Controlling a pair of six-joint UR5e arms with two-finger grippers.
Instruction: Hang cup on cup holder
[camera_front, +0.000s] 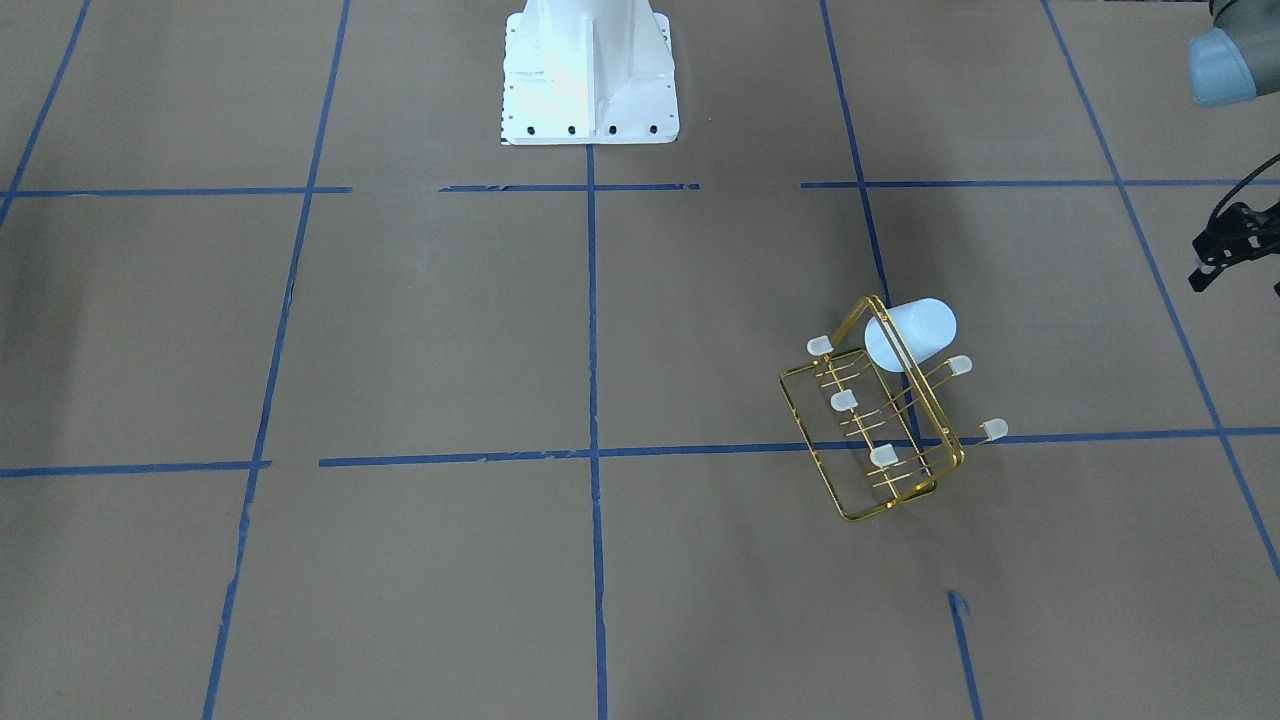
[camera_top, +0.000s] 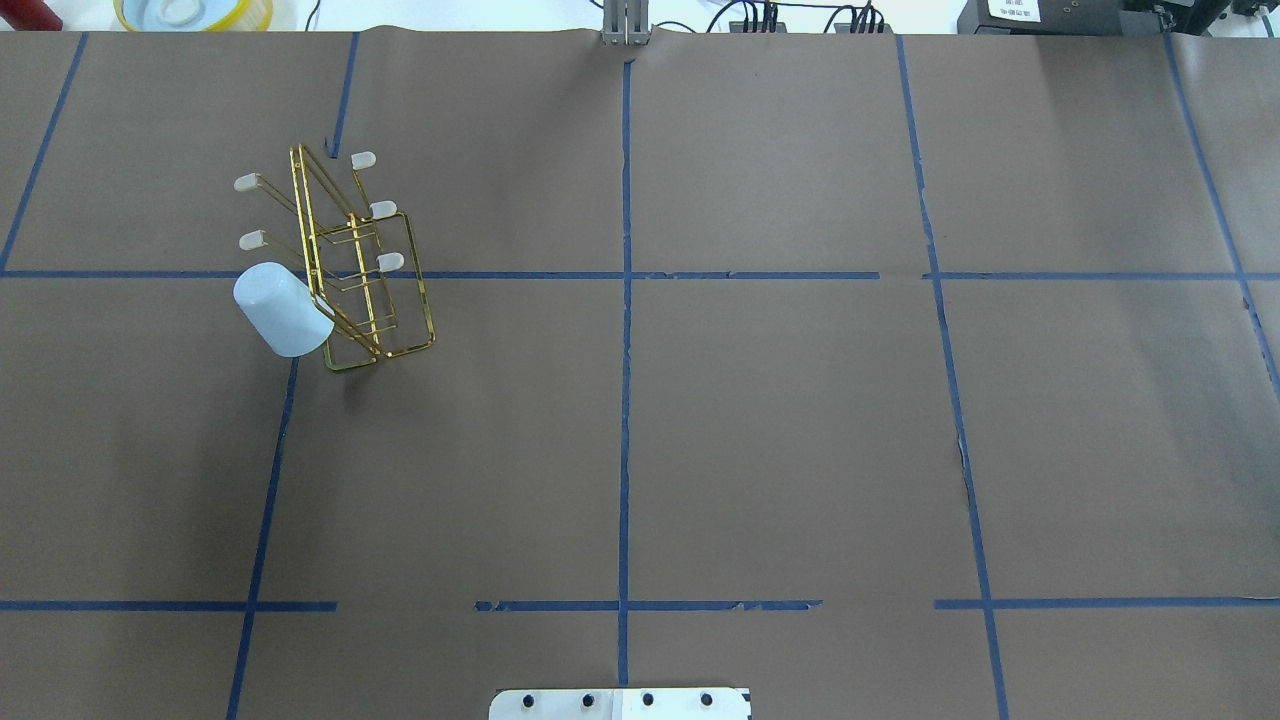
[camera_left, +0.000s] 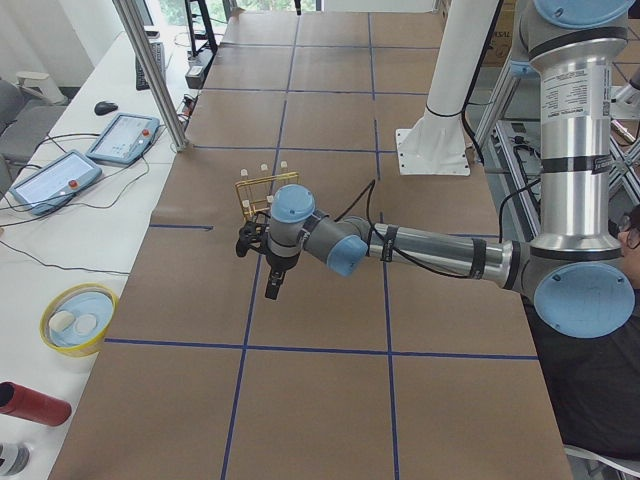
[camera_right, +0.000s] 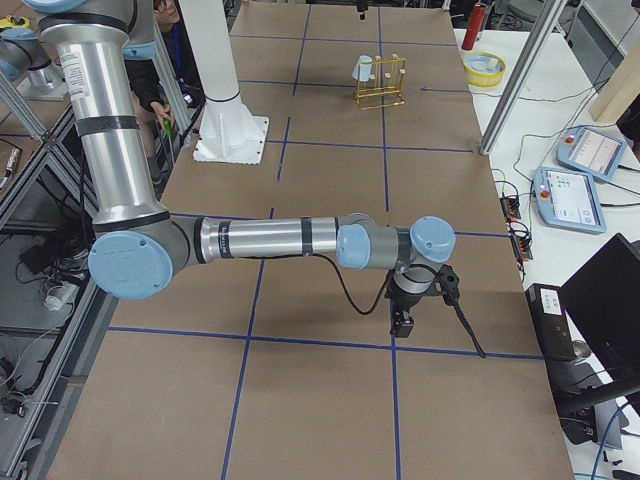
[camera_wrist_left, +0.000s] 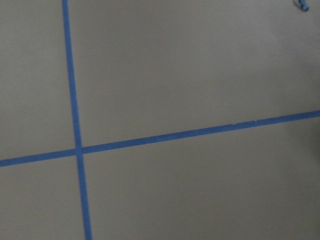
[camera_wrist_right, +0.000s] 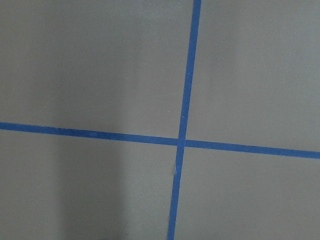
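Smooth, pale, tapered cup (camera_top: 283, 310) hung tilted on the thin gold wire holder (camera_top: 345, 265), white caps (camera_top: 363, 159) splayed, on the bench's (camera_top: 800, 400) left side. Matte brown paper, blue tape (camera_top: 625, 400) grid. Left gripper (camera_left: 272, 288) and right gripper (camera_right: 403, 322) hung well apart from it. Both open.

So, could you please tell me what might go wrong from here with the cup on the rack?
The cup hangs tilted on an end prong of the rack. How deep the prong reaches inside is hidden, so the cup might slide off.
The thin wire rack carries weight on one side only, so a nudge could perhaps tip it.
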